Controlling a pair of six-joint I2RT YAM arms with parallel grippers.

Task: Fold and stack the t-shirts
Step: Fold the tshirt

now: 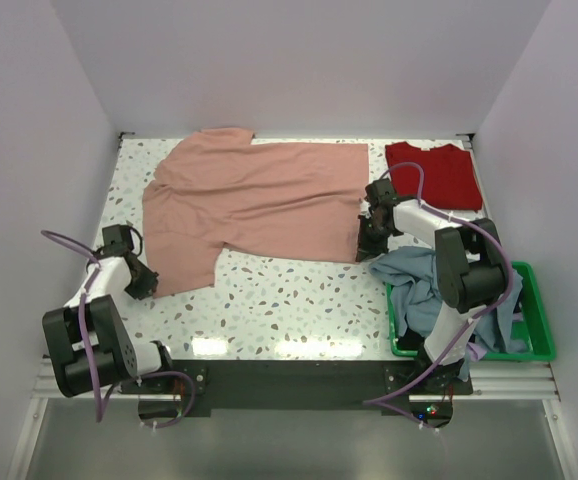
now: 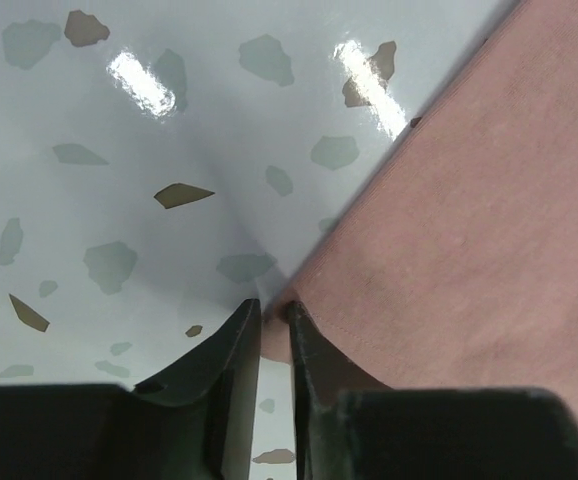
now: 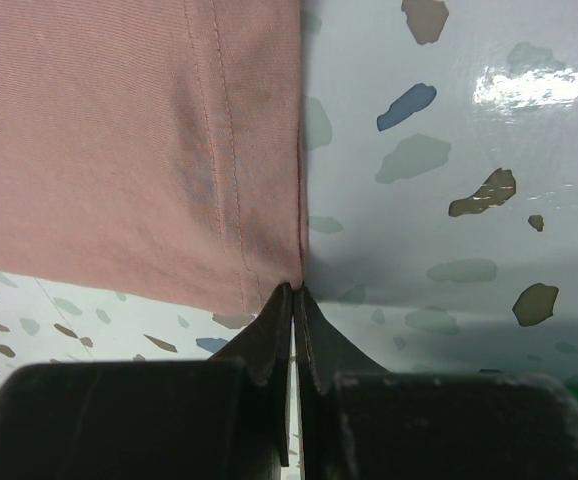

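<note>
A salmon-pink t-shirt (image 1: 259,200) lies spread flat across the back of the table. My left gripper (image 1: 149,286) is at its near-left corner. In the left wrist view the fingers (image 2: 274,312) stand narrowly apart with that corner of the pink cloth (image 2: 489,230) pinched between their tips. My right gripper (image 1: 367,245) is at the shirt's near-right corner. Its jaws (image 3: 296,292) are shut on the hemmed edge of the pink fabric (image 3: 119,140). A deep red t-shirt (image 1: 434,175) lies folded at the back right. A light blue-grey t-shirt (image 1: 414,270) spills out of the basket.
A green plastic basket (image 1: 534,340) holding crumpled clothes stands at the near right, beside the right arm's base. White walls close in the table at the back and on both sides. The speckled tabletop (image 1: 289,300) shows bare in front of the pink shirt.
</note>
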